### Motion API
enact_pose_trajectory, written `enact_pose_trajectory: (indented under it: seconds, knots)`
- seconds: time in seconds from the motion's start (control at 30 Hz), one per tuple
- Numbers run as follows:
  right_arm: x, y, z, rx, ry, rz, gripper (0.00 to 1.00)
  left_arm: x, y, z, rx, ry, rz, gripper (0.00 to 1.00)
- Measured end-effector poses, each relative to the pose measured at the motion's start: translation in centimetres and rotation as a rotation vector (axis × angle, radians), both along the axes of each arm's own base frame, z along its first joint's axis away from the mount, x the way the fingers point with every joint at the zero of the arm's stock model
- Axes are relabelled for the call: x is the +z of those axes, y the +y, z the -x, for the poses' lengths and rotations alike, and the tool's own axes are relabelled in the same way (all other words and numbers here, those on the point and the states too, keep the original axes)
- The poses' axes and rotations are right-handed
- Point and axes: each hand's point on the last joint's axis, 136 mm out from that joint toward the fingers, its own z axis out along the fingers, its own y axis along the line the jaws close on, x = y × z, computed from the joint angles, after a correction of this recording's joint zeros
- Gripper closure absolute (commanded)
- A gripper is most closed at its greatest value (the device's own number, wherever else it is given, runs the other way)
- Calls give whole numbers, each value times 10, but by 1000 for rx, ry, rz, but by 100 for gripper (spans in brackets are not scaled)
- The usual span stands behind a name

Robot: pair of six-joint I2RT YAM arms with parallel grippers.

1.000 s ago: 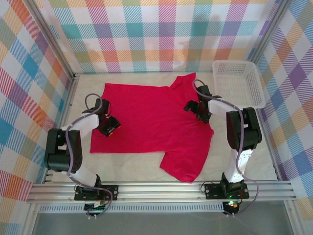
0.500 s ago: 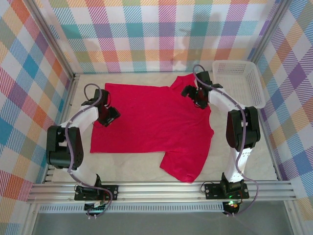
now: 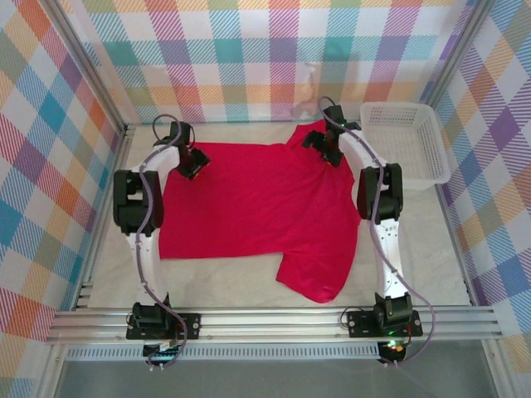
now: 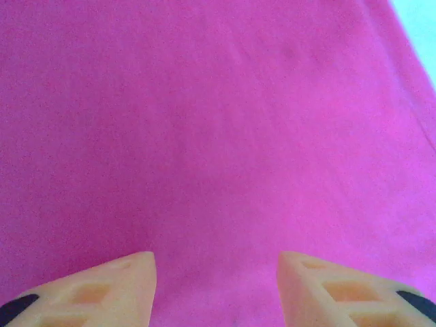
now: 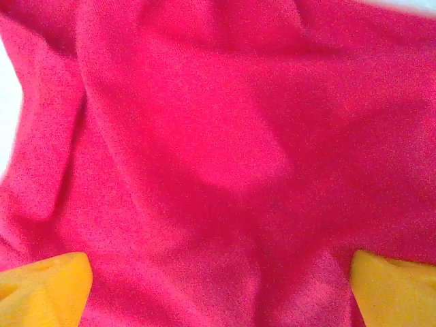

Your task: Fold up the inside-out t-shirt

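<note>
Both are hovering unclenched over the red t-shirt [image 3: 257, 207] lying flat on the table [image 3: 224, 282]: left gripper [image 3: 195, 162] at its far-left corner, right gripper [image 3: 323, 149] at the far sleeve. They should be pinching edges evenly, together.

Seen from above, parts of the plain bright red short-sleeved cloth t-shirt [image 3: 249, 207] lie hidden beneath the left gripper [image 3: 196, 162] and right gripper [image 3: 325, 149]; whether either touches the cloth cannot be told. In the wrist views, the shirt runs past the frame edges, and the orange fingers [image 4: 102, 293] and yellow fingers [image 5: 41, 289] are cropped at the bottom.
</note>
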Motion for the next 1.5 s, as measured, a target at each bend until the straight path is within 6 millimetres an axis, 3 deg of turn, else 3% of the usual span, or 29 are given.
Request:
enact_pose_trajectory:
  seconds: [0.03,0.17,0.23,0.3,0.5,0.6,0.7,0.83,0.93,1.0,1.07,1.17,1.23,1.33,1.5]
  knots:
    - [-1,1,-9,-3,-7,-1,4,-5,4,-9,9,0,13,50]
    - [1,-4,-37,-26,-58,-20,6,8,27,-51,48,-86,7,50]
    - [2,-9,-41,-38,-66,-27,6,0,39,-63,64,-88,5,50]
    - [2,-15,-42,-46,-65,-29,6,6,47,-77,73,-120,-2,50]
    - [6,-14,-42,-17,-64,-69,3,7,55,-78,62,-118,-28,49]
    - [12,-6,-32,18,-46,-85,1,14,58,-53,60,-64,-59,49]
    - [30,4,-7,60,-20,-73,0,47,61,-13,62,-36,-91,52]
    - [83,32,60,145,-40,-56,3,120,65,71,76,-76,-143,54]
    - [118,50,120,205,-90,-57,13,146,66,140,96,-107,-164,59]
    - [130,60,160,250,-117,-66,16,135,67,182,110,-80,-160,60]
    - [128,60,192,272,-112,-58,19,100,70,224,135,12,-147,63]
    - [103,49,225,272,-56,-21,22,47,70,273,179,170,-102,63]
    - [83,42,244,271,-7,5,22,28,69,293,199,237,-88,59]
    - [60,30,276,274,64,38,22,19,70,297,219,258,-73,54]
    - [59,22,311,286,82,53,23,0,75,281,242,266,-60,53]
